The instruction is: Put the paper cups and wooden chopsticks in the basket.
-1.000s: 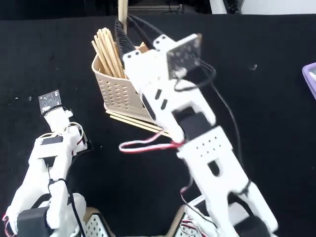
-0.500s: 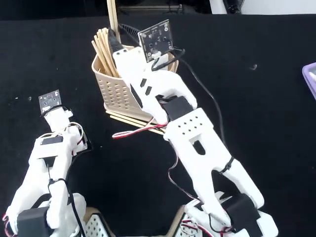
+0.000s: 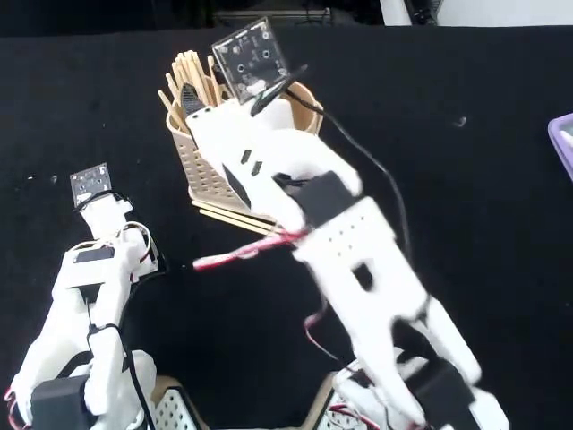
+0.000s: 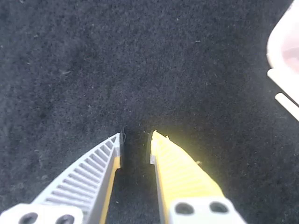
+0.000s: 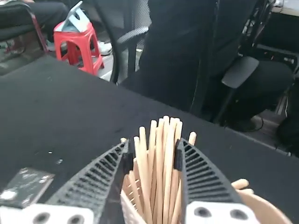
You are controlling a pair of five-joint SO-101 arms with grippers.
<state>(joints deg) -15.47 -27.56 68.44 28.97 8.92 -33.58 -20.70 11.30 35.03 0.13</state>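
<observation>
We find the basket (image 3: 202, 167) at about 11 o'clock on the black table (image 3: 474, 233), standing upright with its pierced cream wall toward us. A bundle of wooden chopsticks (image 3: 188, 72) stands inside it, fanned and leaning toward 11 o'clock, the tips well above the rim. At the basket's 6 o'clock foot a few loose chopsticks (image 3: 224, 218) lie flat on the table, touching its base. The right arm (image 3: 358, 260) stretches from 5 o'clock up across the basket and covers much of its mouth, with a red and white cable (image 3: 237, 255) hanging from it. Past the arm, at the basket's 2 o'clock side, we see a rounded tan rim (image 3: 313, 97); we cannot tell whether it is a paper cup or part of the basket. The right gripper (image 5: 152, 156) hangs directly over the bundle with its jaws moderately apart. The chopstick tips rise between them, and we cannot tell whether either finger touches the wood. The left arm (image 3: 89, 278) sits at 8 o'clock, well apart from the basket. The left gripper (image 4: 135, 140) points at bare table, its jaws parted by a narrow slit with nothing between them. A purple object (image 3: 564, 134) shows at the table's 3 o'clock edge.
</observation>
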